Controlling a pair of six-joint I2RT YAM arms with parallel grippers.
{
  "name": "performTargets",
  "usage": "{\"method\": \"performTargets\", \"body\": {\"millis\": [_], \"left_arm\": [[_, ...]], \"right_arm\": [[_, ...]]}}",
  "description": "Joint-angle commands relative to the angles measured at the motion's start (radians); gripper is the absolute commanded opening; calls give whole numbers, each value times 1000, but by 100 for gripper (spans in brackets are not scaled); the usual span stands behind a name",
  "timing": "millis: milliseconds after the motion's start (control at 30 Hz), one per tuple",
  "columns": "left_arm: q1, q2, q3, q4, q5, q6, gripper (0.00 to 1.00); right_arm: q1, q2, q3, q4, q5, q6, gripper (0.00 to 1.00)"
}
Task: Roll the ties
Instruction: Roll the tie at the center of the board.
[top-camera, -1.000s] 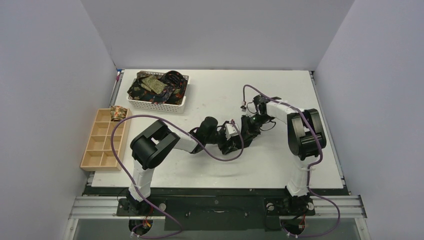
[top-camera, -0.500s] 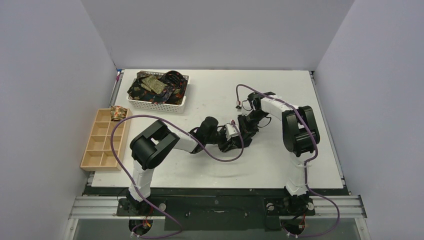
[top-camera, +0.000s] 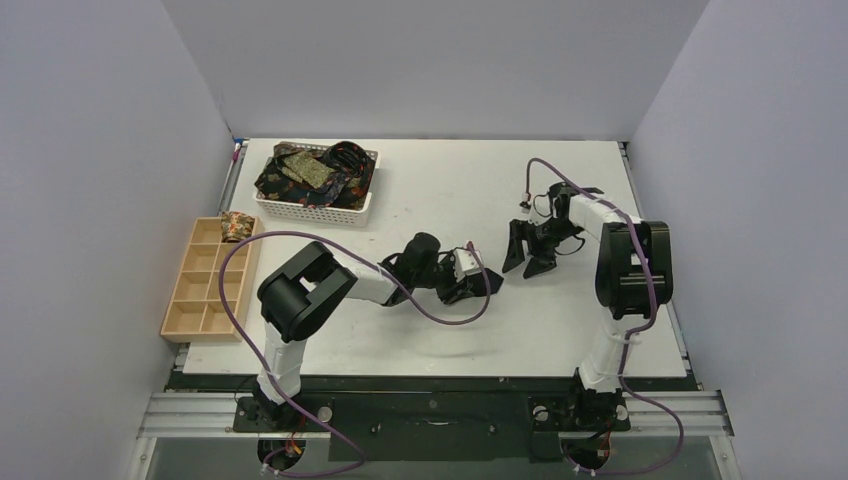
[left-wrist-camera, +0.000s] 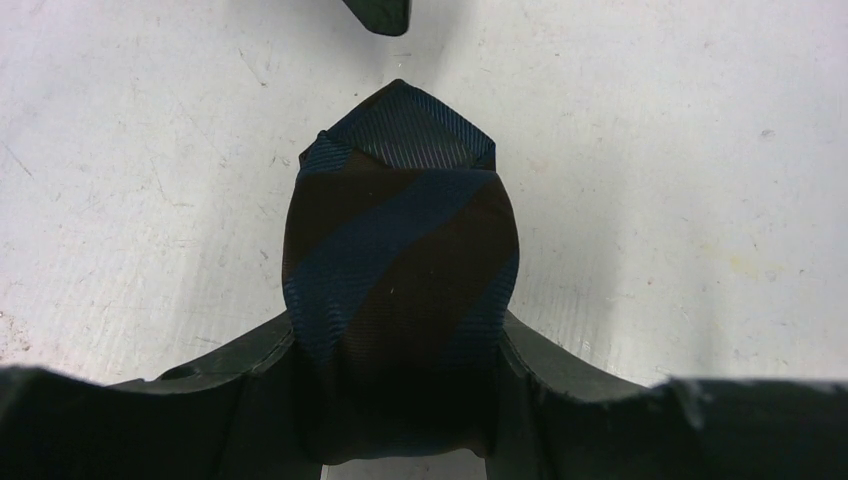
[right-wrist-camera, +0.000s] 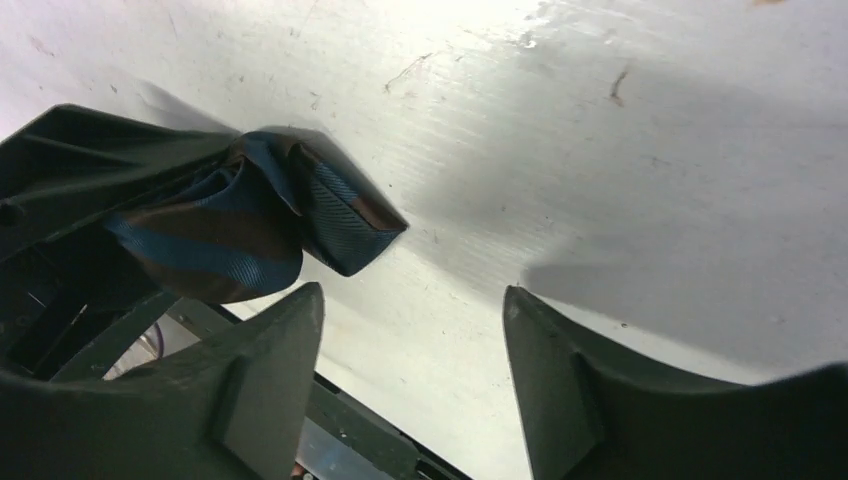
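Navy and brown stripes run slantwise over the rolled tie (left-wrist-camera: 400, 260), which is pinched between the two black fingers (left-wrist-camera: 250, 370) of the left gripper (left-wrist-camera: 400, 400). The fingers press on the roll's two sides, and they hold it low against the white table (top-camera: 450, 340). The tie's pointed end sticks out past the roll, away from the wrist, and lies on or just over the surface; I cannot tell which.

Just beyond that point stands the right gripper (right-wrist-camera: 415, 370), its fingers (right-wrist-camera: 270, 380) spread wide with nothing between them. Bare table shows in the gap. From its own camera the roll (right-wrist-camera: 230, 230) sits off to the left, close to one finger but apart from it.

Seen from above, both grippers meet near the middle of the table. The left gripper (top-camera: 470, 283) reaches in from the near left, and the right gripper (top-camera: 528, 258) sits just to its right and a little farther back. A purple cable (top-camera: 240, 270) loops along the left arm.

At the far left of the table a white lattice basket (top-camera: 318, 212) holds a loose heap of dark ties (top-camera: 310, 172) with gold and green patterns. Left of the table lies a pale wooden tray (top-camera: 205, 300). One small patterned roll (top-camera: 237, 226) sits in a compartment at its far end.
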Motion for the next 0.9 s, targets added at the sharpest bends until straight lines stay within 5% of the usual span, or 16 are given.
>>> {"method": "performTargets", "body": {"millis": [0, 133, 433, 867], "left_arm": [[-2, 55, -7, -242, -66, 51, 6], [-3, 58, 4, -253, -63, 56, 7], [0, 64, 15, -279, -61, 72, 7], [1, 57, -4, -273, -56, 73, 8]], "right_arm": [[-5, 14, -20, 78, -18, 50, 65], [12, 75, -31, 152, -86, 107, 75], [105, 62, -77, 306, -339, 205, 69], [170, -126, -173, 351, -343, 273, 70]]}}
